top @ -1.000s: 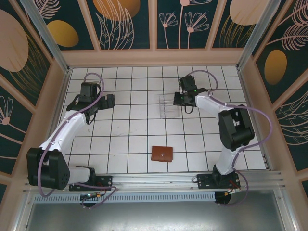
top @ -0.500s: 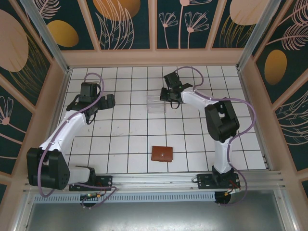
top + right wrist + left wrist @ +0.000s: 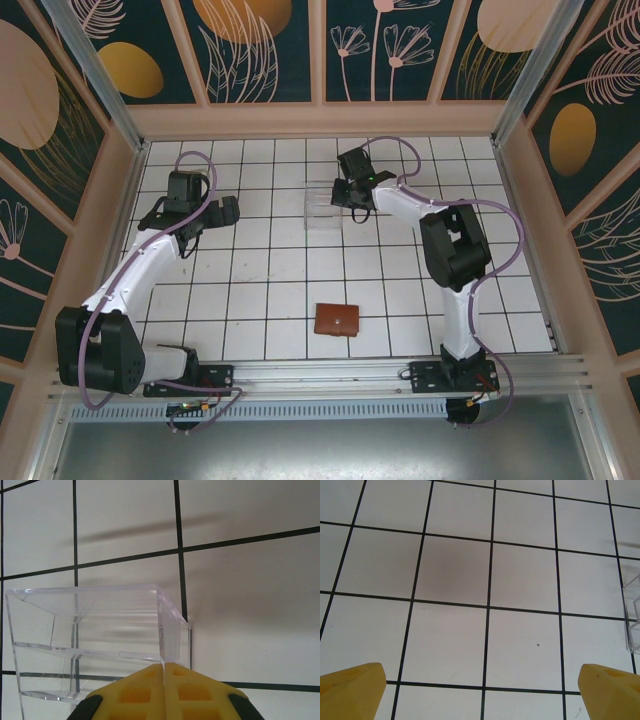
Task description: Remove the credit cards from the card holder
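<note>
Since a second ago, we have seen the right arm swing leftward across the far part of the table, taking the clear plastic box with it. The box now sits about one tile further left than it did. The left arm and the card holder have not shifted at all.

In the right wrist view, the right gripper has its yellow fingers pressed almost together on the thin upright wall of the box, so we read it as pinching that wall. The left gripper hangs spread wide over bare tiles on the left, holding nothing, with a corner of the box just at its right.

The card holder lies closed on the near side of the table, about midway between the two arm bases and well apart from both grippers. We can see no credit cards, so we judge they are inside it. The box move looks to us like clearing space. The task itself has not begun, and opening the holder comes next.
</note>
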{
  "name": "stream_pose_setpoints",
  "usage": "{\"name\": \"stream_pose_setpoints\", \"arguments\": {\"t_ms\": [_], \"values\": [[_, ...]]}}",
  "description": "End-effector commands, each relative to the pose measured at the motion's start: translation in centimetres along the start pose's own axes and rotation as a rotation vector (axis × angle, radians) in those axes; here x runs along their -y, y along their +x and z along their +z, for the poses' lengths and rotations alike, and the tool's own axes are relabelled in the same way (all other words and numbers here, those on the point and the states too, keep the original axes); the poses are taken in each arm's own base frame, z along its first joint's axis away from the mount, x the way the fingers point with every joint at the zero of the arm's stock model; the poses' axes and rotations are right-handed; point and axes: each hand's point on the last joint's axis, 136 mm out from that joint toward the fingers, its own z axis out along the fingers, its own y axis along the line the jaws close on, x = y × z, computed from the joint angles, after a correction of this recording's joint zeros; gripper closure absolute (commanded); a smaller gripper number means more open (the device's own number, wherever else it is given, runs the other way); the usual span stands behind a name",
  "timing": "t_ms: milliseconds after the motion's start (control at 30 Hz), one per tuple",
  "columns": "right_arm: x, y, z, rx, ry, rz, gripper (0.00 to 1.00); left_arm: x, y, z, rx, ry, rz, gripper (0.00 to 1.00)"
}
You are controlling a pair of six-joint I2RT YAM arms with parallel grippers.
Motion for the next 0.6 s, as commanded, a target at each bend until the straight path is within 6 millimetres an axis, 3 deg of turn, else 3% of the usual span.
{"name": "stream_pose_setpoints", "arguments": {"t_ms": [0, 167, 267, 433, 567], "values": [[-0.5, -2.0, -1.3, 0.063, 0.015, 0.005, 0.86, -0.1, 0.8, 0.3, -0.030, -0.006, 0.019, 0.01], [-1.0, -2.6, -3.8, 0.077, 0.010, -0.026, 0.79, 0.1, 1.0, 0.4, -0.038, 0.007, 0.014, 0.01], [-0.9, -1.9, -5.6, 0.063, 0.017, -0.057, 0.74, 0.2, 1.0, 0.3, -0.039, 0.015, 0.010, 0.01], [-2.0, 2.4, -8.5, -0.015, 0.005, -0.134, 0.70, 0.4, 0.9, 0.2, -0.037, 0.024, 0.008, 0.01], [-3.1, 7.2, -10.8, -0.095, -0.058, -0.165, 0.64, 0.8, 1.9, 0.6, -0.059, 0.057, 0.013, 0.02]]}}
